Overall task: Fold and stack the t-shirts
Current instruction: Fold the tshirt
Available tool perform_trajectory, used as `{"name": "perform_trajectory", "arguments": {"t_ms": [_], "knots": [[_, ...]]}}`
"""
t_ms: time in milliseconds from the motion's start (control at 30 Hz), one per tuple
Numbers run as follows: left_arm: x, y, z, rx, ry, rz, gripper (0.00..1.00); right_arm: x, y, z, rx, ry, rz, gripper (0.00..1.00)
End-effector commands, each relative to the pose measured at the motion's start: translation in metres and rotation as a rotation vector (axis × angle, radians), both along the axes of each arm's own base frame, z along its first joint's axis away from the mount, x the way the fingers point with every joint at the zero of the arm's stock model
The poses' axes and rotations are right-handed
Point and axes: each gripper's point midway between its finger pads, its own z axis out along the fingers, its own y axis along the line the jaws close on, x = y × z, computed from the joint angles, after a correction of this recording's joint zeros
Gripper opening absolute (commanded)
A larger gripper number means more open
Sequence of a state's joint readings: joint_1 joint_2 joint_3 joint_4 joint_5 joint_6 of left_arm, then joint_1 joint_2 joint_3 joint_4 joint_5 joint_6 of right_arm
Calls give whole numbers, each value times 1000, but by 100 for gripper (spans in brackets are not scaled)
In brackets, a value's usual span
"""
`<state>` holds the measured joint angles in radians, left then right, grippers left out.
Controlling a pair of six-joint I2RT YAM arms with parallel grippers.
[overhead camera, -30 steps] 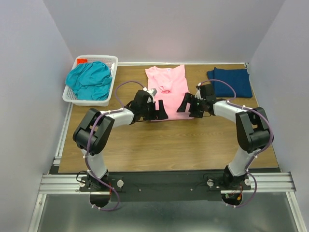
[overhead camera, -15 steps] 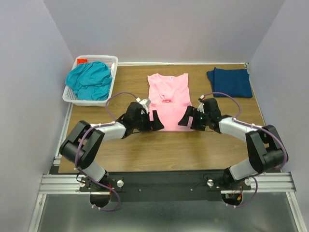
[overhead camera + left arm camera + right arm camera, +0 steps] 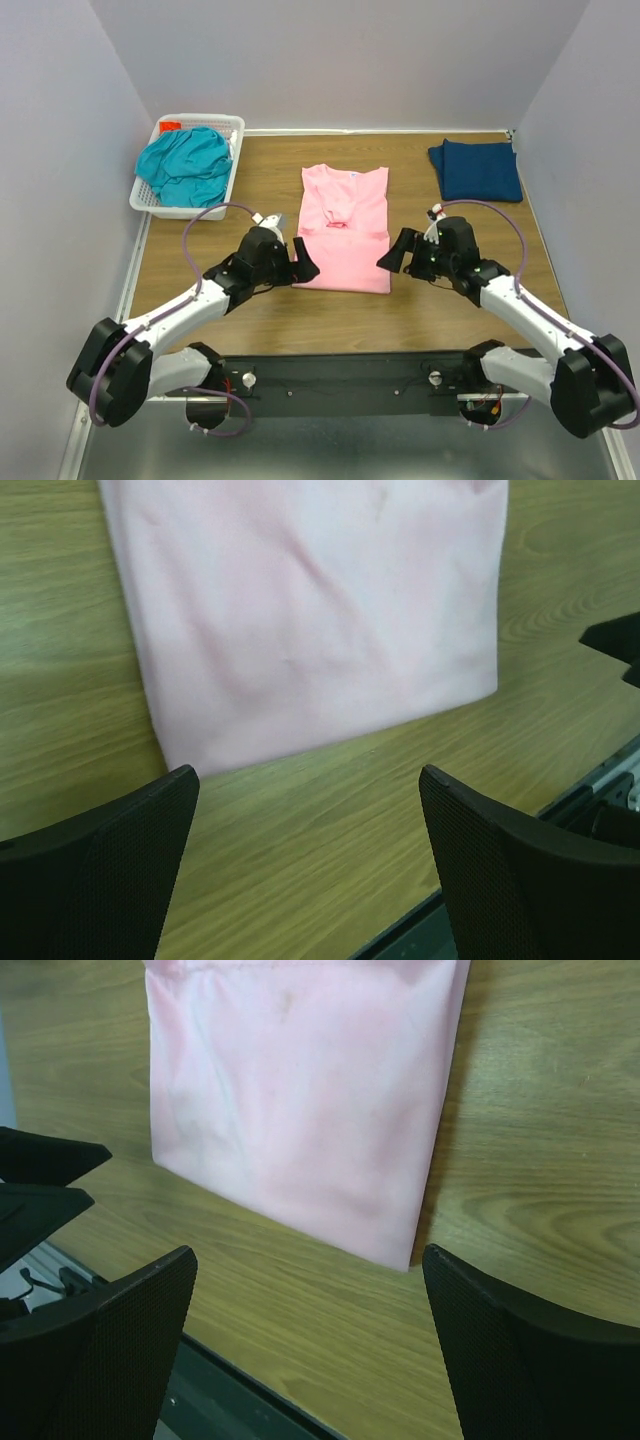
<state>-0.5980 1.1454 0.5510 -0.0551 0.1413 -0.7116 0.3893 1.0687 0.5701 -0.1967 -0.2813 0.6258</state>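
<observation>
The light pink t-shirt point(image 3: 345, 225) lies flat in the middle of the table, its sides folded in to a long narrow strip. It fills the top of the left wrist view point(image 3: 310, 620) and the right wrist view point(image 3: 300, 1100). My left gripper point(image 3: 303, 268) is open and empty just off the shirt's near left corner. My right gripper point(image 3: 392, 256) is open and empty just off its near right corner. The dark navy t-shirt point(image 3: 476, 169) lies folded at the far right. The teal t-shirt point(image 3: 186, 165) is bunched in the basket.
The white lattice basket point(image 3: 222, 205) stands at the far left corner of the wooden table point(image 3: 340, 315). The black rail of the arm bases point(image 3: 340, 375) runs along the near edge. Grey walls close in on both sides.
Both grippers have pulled back toward the near edge and let go of the pink shirt, which now lies nearer to me.
</observation>
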Motion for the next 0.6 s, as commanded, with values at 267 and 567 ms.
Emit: {"name": "perform_trajectory", "arguments": {"t_ms": [267,567], "knots": [[-15,34,-58,143,159,136,72,-26,0,-64,-56,263,26,100],[-12,36,-81,181,201,143,49,-38,5,-81,-33,344,40,90]]}}
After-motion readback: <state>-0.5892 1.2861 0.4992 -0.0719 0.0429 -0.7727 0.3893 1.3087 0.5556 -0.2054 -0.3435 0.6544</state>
